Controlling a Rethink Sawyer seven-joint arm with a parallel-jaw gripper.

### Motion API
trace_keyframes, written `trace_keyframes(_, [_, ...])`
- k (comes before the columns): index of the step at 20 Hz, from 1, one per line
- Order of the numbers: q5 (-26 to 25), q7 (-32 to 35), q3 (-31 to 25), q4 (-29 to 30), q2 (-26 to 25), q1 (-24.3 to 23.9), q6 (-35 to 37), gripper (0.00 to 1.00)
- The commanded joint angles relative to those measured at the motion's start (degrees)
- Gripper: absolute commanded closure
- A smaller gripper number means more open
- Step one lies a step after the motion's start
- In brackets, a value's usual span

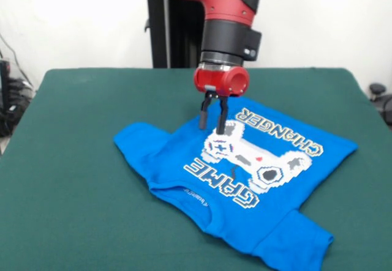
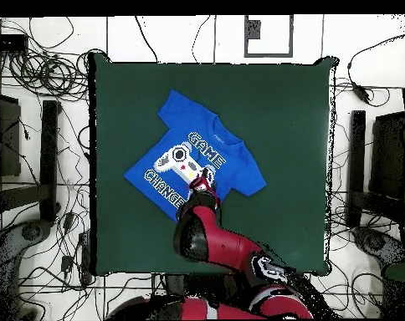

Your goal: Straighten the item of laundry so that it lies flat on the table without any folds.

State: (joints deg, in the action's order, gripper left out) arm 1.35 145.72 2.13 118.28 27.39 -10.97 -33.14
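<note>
The bright blue T-shirt [image 1: 184, 152] lies print side up on the dark green table [image 1: 67, 173], turned at an angle, with the white controller and "GAME CHANGER" showing. It is mostly spread out, with creases at the collar and at the left sleeve. My gripper [image 1: 212, 127] hangs at a slant over the shirt's far part, at the print's edge, fingers a little apart and holding nothing. I cannot tell whether the tips touch the cloth. In the overhead view the gripper [image 2: 205, 180] covers part of the shirt [image 2: 185, 125] near its hem, on the table [image 2: 281, 109].
The black pedestal [image 1: 166, 32] stands behind the table's far edge. Cables [image 2: 47, 75] and dark stands [image 2: 48, 150] lie on the floor around the table. The shirt's near sleeve [image 1: 297, 243] reaches close to the table's front edge.
</note>
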Motion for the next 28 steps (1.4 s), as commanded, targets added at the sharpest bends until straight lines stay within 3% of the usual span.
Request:
trace_keyframes(1, [-3.14,3.95,-6.77,-4.22,0.00,-1.66,8.62,0.00])
trace_keyframes(28, [-9.24,2.02,-6.80,-8.95,-0.11,-6.38,13.70,0.00])
